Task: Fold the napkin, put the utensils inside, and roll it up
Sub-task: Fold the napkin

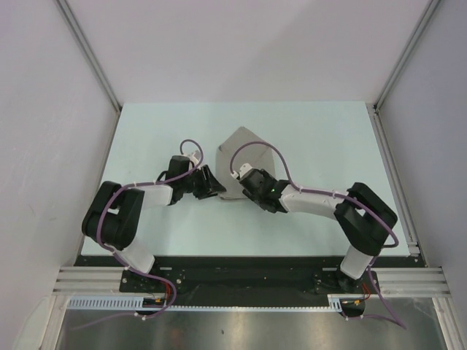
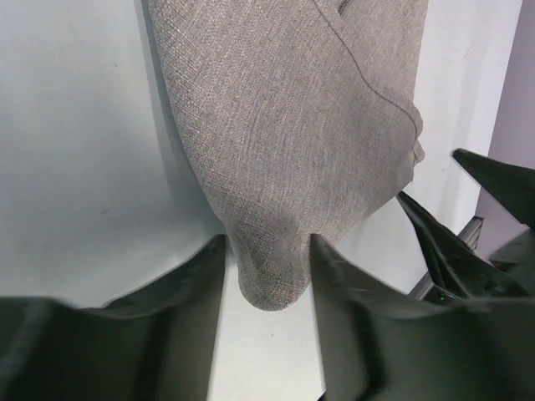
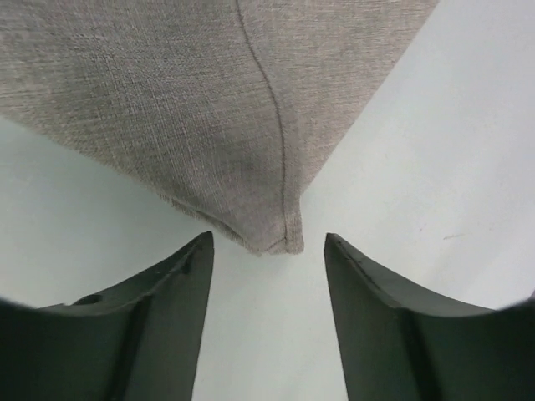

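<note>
The left pincer (image 2: 267, 244) sits half open astride the napkin (image 2: 292, 125), the right pincer (image 3: 267, 240) gapes empty just before its corner.

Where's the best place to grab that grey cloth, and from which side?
Likely the napkin's hemmed corner, approached from the robot's near side: it points straight into the right gripper's open jaws.

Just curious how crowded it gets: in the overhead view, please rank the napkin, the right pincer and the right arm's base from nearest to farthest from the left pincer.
1. napkin: its corner lies between the fingers of the left pincer.
2. right pincer: just to the right, by the napkin's near edge.
3. right arm's base: far off, bottom right of the view.
</note>
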Controlling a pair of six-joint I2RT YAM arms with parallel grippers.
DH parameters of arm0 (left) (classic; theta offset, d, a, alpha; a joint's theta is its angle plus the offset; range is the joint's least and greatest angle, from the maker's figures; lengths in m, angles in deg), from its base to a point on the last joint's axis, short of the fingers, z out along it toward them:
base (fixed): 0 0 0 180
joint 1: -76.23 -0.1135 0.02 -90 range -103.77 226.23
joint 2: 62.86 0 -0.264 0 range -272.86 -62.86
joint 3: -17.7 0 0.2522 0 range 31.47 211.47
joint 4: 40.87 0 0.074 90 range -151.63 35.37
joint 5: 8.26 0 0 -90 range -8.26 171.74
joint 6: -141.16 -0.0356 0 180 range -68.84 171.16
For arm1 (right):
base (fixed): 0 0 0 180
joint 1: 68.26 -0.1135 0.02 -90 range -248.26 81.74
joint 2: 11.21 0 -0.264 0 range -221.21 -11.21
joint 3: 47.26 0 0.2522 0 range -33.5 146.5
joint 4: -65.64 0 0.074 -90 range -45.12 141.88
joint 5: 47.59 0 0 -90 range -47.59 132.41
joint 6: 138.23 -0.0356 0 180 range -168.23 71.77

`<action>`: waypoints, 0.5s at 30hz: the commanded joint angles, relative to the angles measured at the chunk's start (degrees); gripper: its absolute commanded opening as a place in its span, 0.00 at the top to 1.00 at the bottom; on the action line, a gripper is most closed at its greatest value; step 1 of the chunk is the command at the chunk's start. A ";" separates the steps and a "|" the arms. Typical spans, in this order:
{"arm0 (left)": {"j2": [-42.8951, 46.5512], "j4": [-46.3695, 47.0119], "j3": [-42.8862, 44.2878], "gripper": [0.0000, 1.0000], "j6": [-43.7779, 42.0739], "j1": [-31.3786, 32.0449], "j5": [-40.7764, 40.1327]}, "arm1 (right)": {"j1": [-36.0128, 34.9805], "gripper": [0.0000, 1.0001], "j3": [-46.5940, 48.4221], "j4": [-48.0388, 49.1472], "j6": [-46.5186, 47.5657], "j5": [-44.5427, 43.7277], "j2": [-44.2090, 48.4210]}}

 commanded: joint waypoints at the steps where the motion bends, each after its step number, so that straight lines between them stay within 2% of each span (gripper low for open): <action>1: 2.54 0.06 -0.09 0.41 -0.32 0.43 -0.40 | 1.27 0.36 0.74 -3.26 -2.77 3.60 7.91; 4: 3.86 -1.61 -0.18 0.32 -1.29 0.43 -1.72 | 3.90 0.27 -0.66 -4.67 -4.61 9.21 13.18; 8: 6.84 -2.84 -0.97 0.21 -1.91 0.43 -3.48 | 9.95 0.20 -2.86 -4.24 -11.09 23.77 16.97; 11: 7.73 -2.41 -1.85 0.15 -2.26 0.43 -3.66 | 12.96 0.19 -2.34 -2.83 -16.11 31.97 16.01; 15: 8.26 0.67 -3.61 0.15 -0.68 0.43 -1.38 | 12.88 0.21 -0.85 2.08 -25.59 37.79 13.55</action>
